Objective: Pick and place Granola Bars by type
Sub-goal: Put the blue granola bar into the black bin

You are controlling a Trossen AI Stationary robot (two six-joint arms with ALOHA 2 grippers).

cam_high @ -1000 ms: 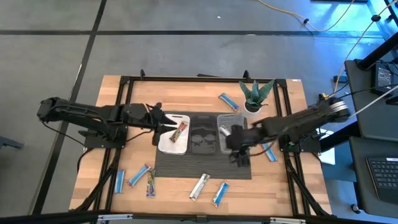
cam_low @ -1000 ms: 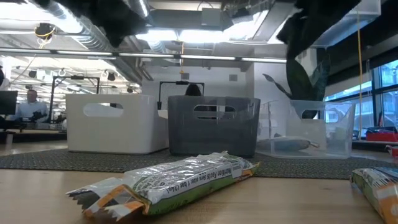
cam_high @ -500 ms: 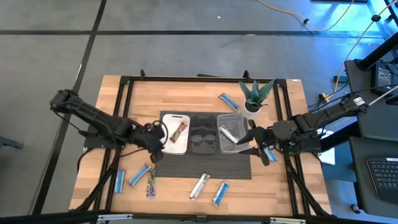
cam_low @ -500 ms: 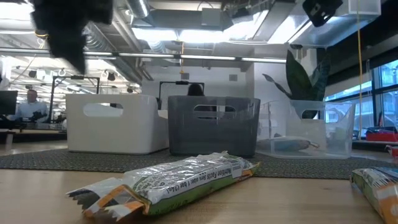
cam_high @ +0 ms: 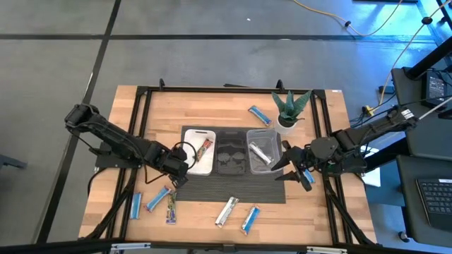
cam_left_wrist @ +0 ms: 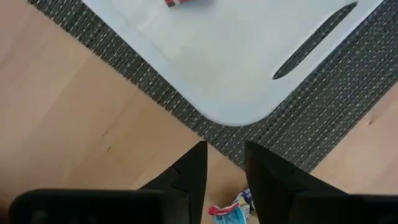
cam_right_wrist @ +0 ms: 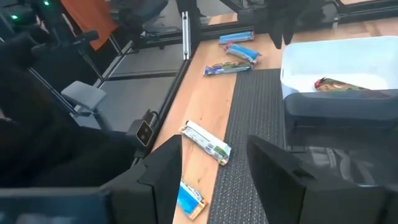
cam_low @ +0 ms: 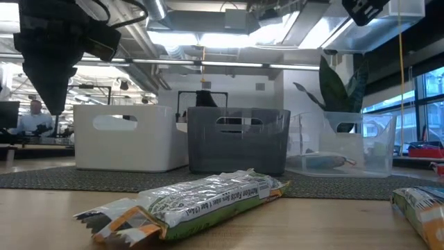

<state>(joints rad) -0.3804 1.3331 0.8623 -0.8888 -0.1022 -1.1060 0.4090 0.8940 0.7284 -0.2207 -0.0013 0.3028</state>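
My left end effector hangs empty, fingers parted, just past the white tray's corner; the blue bar lies below and ahead on the worktop. My right end effector waits open beside the clear tray. Risk: descending here, my fingers clip the tray edge or mat.

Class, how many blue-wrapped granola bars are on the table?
5 blue bars: one beside the plant, two at the left, one by the silver bar, one partly hidden under the right gripper.
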